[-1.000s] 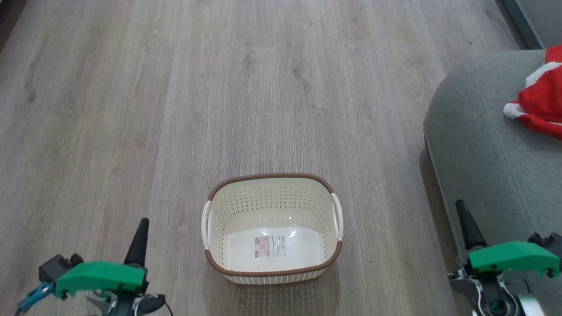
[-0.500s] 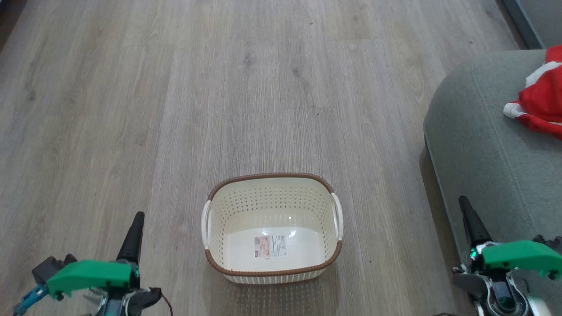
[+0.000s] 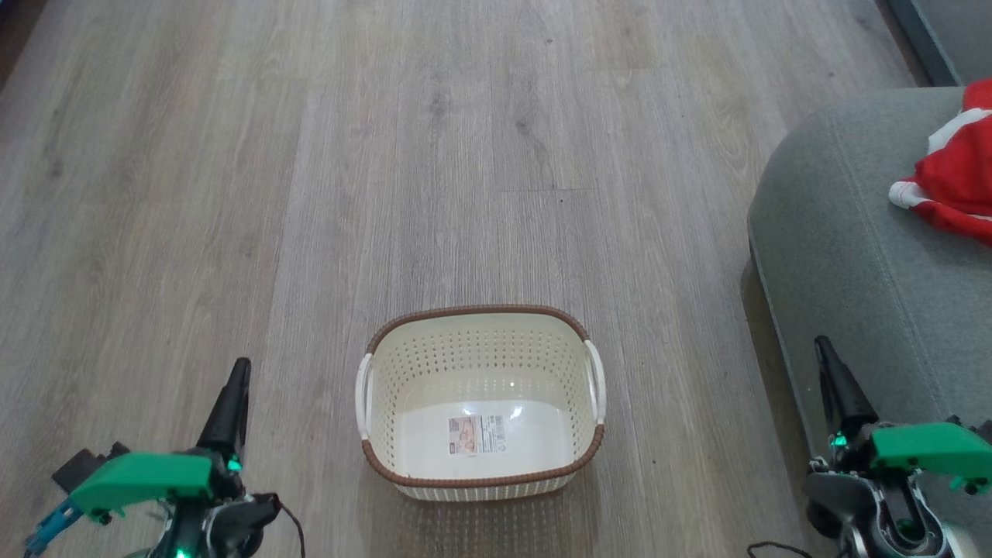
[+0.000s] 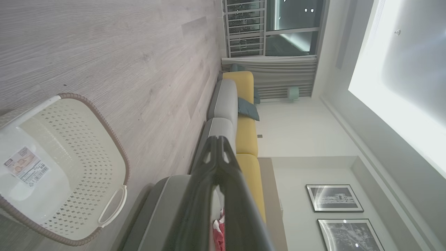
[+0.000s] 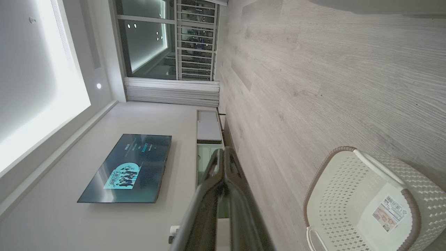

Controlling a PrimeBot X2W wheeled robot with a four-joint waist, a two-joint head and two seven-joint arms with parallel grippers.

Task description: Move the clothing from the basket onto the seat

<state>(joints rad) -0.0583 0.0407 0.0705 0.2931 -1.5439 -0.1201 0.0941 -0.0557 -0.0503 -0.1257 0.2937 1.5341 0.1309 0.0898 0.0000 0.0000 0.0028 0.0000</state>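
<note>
Two long dark-fingered grippers nearest, low in head view. Left gripper (image 3: 240, 370) at 7 o'clock, fingers pressed tip to tip, nothing held. Right gripper (image 3: 823, 353) at 5 o'clock, fingers likewise closed to a single point, empty, seen against the seat's near edge.

Between them at 6 o'clock, small rectangular cream plastic basket (image 3: 474, 353) with perforated walls, brown woven-look rim and white side handles. Upright on grey wood-look plank floor (image 3: 387, 155). Bare bottom showing, label sticker (image 3: 476, 435) stuck flat on it.

At 3 o'clock, large grey upholstered seat cushion (image 3: 852, 256) with rounded corner, strip of floor between it and basket.

Farther, at 2 o'clock, bright red clothing with white trim (image 3: 957, 182), bunched on top of seat, cut off by frame edge.

Farthest, in right wrist view, wall-mounted dark television screen (image 5: 127, 169).
</note>
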